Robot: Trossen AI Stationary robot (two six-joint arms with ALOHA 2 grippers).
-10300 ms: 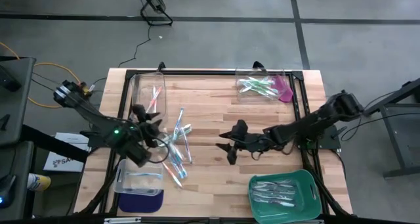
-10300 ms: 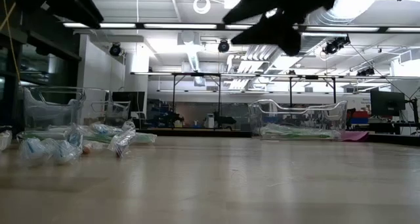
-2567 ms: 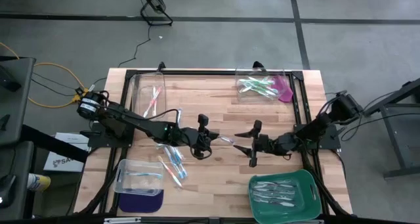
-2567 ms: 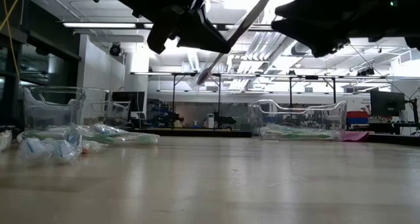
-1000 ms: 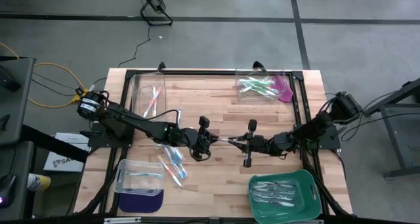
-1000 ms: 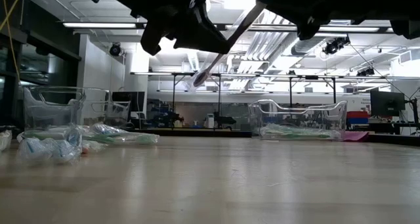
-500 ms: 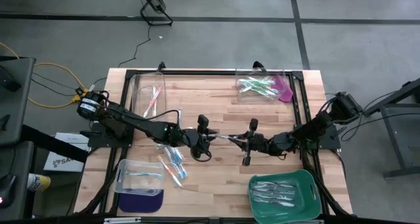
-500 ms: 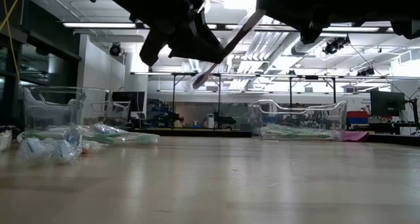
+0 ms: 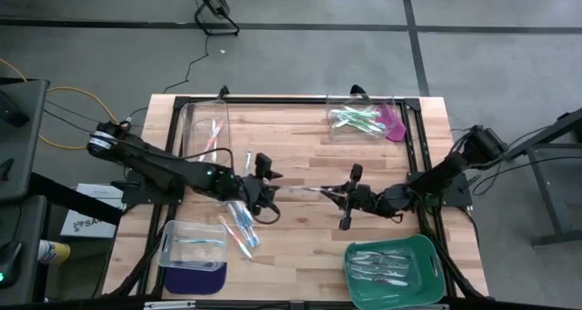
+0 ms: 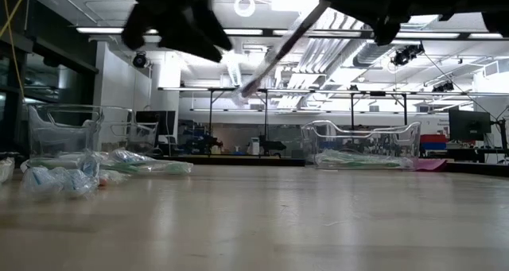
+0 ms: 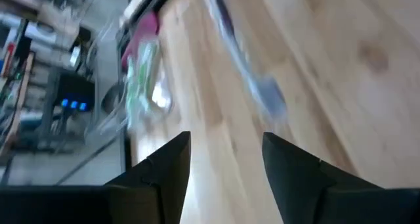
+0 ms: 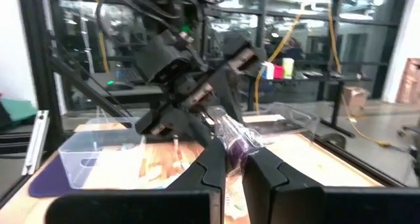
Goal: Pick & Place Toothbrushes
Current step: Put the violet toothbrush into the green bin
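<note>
— Toothbrush [image 9: 311, 189] at frame centre? Thin, pale, see-through stick, held above the bare wooden table [image 9: 300, 246], slanting up toward the upper right in the low view.

— Left of it? Left gripper [image 9: 265, 177], jaws spread wide, clear of the stick, arm stretched in low from the left edge.

— Right of it? Right gripper [image 9: 343, 195], narrow dark fingers pinched on the stick's end, arm reaching in from the right.

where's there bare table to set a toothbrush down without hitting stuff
Bare wood lies between the two far clear bins, and along the near edge between the near clear bin and the green tray. It is crowded at the loose toothbrushes near the left gripper.
</note>
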